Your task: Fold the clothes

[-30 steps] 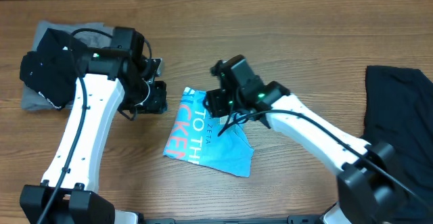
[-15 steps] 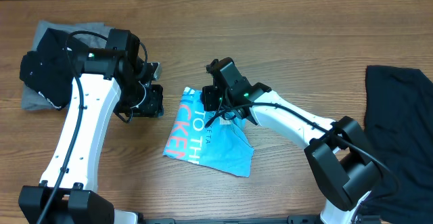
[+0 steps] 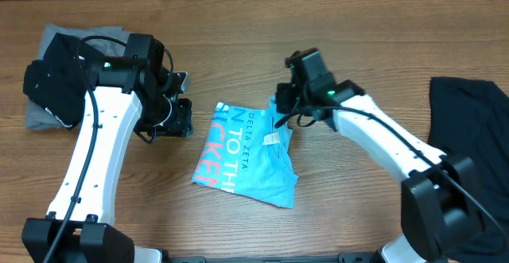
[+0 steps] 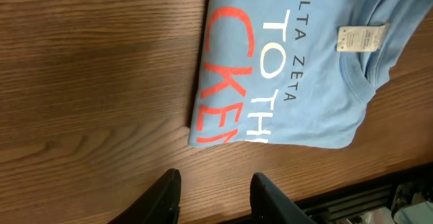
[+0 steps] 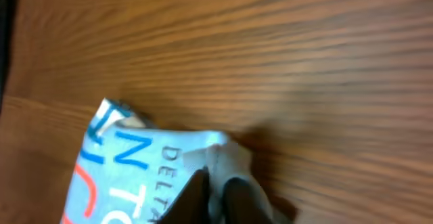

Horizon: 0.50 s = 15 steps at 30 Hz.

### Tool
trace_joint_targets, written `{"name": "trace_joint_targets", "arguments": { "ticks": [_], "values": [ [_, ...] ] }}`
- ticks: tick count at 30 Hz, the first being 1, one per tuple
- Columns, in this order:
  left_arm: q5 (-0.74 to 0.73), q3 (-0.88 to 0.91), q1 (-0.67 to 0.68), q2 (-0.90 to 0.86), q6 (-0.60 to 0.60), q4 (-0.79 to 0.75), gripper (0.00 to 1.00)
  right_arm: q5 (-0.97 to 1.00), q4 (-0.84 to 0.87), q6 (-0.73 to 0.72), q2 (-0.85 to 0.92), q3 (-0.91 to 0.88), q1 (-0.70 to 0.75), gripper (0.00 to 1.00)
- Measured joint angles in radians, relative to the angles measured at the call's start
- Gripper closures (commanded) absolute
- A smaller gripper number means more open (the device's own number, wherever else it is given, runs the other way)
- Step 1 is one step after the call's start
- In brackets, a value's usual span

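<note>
A sky-blue T-shirt (image 3: 246,156) with white and pink-red lettering lies folded at the middle of the table, its neck label (image 3: 272,138) facing up. My right gripper (image 3: 281,112) is at the shirt's upper right corner. In the right wrist view its fingers (image 5: 196,191) are shut on a bunched edge of the blue cloth (image 5: 220,156). My left gripper (image 3: 184,118) hovers just left of the shirt, open. The left wrist view shows bare wood between its fingers (image 4: 166,195), with the shirt (image 4: 284,68) ahead of them.
A black garment on top of a grey one (image 3: 52,80) is piled at the far left, under my left arm. Another black garment (image 3: 469,144) lies at the right edge. Bare wood surrounds the blue shirt.
My right gripper moved from over the shirt's top to its upper right corner, closing on the cloth and uncovering the white lettering and the neck label. The left arm barely shifted.
</note>
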<state>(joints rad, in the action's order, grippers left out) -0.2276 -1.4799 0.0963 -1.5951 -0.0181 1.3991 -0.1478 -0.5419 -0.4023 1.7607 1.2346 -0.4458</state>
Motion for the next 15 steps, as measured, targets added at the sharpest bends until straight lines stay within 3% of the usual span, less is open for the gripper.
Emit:
{"name": "trace_joint_targets", "arguments": {
  "ticks": [10,15],
  "values": [
    [0.000,0.000,0.000,0.000,0.010,-0.001,0.50,-0.031,-0.258,0.024,0.000,0.003,0.158,0.53],
    [0.000,0.000,0.000,0.000,0.018,-0.024,0.43,-0.143,-0.342,0.064,0.000,-0.002,0.122,0.48]
  ]
}}
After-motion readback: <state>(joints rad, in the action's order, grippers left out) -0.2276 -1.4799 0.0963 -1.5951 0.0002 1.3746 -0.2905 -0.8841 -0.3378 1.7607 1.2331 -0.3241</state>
